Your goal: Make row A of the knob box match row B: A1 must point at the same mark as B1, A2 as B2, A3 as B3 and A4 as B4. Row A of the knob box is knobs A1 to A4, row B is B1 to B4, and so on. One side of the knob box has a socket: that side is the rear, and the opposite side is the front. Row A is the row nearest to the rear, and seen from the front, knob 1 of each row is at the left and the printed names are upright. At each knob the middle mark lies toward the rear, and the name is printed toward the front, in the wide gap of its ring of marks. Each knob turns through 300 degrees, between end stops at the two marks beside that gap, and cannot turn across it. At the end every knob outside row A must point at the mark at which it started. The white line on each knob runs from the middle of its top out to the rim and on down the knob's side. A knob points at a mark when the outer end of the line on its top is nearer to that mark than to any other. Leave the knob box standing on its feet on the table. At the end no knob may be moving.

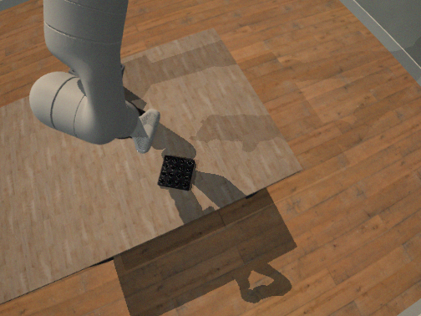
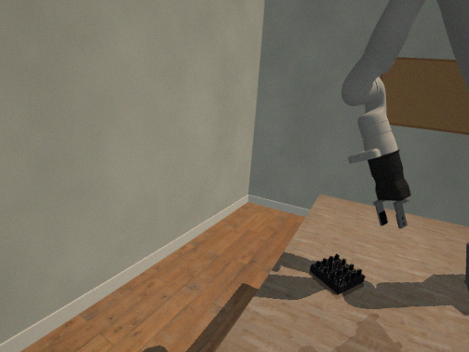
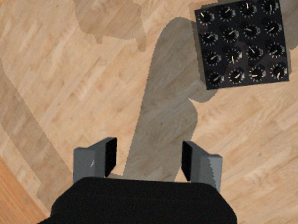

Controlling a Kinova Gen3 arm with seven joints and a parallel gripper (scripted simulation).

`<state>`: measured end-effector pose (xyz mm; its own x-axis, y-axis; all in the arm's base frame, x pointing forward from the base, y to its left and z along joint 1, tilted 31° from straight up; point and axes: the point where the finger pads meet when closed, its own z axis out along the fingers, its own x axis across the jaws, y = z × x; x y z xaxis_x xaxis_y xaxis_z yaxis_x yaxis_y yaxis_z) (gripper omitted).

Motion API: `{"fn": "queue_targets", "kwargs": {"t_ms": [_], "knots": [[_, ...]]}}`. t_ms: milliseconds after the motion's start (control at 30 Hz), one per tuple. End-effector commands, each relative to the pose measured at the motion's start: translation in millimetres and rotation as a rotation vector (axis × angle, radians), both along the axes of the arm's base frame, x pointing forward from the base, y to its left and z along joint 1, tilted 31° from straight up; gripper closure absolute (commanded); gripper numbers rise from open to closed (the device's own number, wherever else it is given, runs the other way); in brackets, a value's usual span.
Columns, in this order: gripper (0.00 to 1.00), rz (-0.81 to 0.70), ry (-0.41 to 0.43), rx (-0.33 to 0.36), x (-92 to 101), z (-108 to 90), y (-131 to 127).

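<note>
Looking at the gripper (image 2: 392, 223) (image 3: 149, 153) rn: it's released, fingers spread wide w/ nothing btwn them, hanging well above the table (image 1: 83, 201) (image 2: 419, 251) (image 3: 100, 80). The knob box (image 1: 177, 172) (image 2: 337, 276) (image 3: 242, 45) sits flat on the table, apart from the fingers: approx 1-2 o'clock of them in the wrist cam, 7-8 o'clock in the ext. view. In the top view it's at abt 4-5 o'clock from the arm's wrist end, pretty near the table's lower edge, w/ the table's right-hand corner out at 3 o'clock. As for what the box carries: 16 black knobs (image 3: 230, 34), 4x4, all standing up from its black top, each w/ a white line. Lines go all diff ways, e.g. in the wrist cam the 2nd-col, 3rd-row one (counting from upper left) aims roughly 6 o'clock & the upper right one roughly 6 too. Names are too small to read & I can't make out the socket, so can't tell which row is A, or whether A matches B, tbh. The arm (image 1: 92, 104) (image 2: 377, 135) comes in from 11-12 o'clock up top, & a shadow (image 3: 160, 95) falls btwn gripper & box in the wrist cam.
</note>
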<state>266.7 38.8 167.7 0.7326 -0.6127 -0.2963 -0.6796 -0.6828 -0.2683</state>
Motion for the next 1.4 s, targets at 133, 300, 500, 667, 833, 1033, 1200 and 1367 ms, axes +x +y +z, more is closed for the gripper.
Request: {"fn": "queue_targets", "kwargs": {"t_ms": [133, 300, 500, 667, 833, 1033, 1200, 1367], "knots": [[0.0, 0.0, -0.001, 0.0, 0.1, 0.3, -0.2], [0.0, 0.0, -0.001, 0.0, 0.1, 0.3, -0.2], [0.0, 0.0, -0.001, 0.0, 0.1, 0.3, -0.2], [0.0, 0.0, -0.004, 0.001, 0.7, 0.5, 0.2], [0.0, 0.003, -0.02, 0.012, 5.2, 0.1, 4.5], [0.0, 0.013, -0.073, 0.042, 19.5, -1.0, 17.5], [0.0, 0.018, -0.113, 0.062, 30.5, -1.8, 26.4], [0.0, 0.022, -0.197, 0.092, 53.2, -3.8, 41.6]]}}
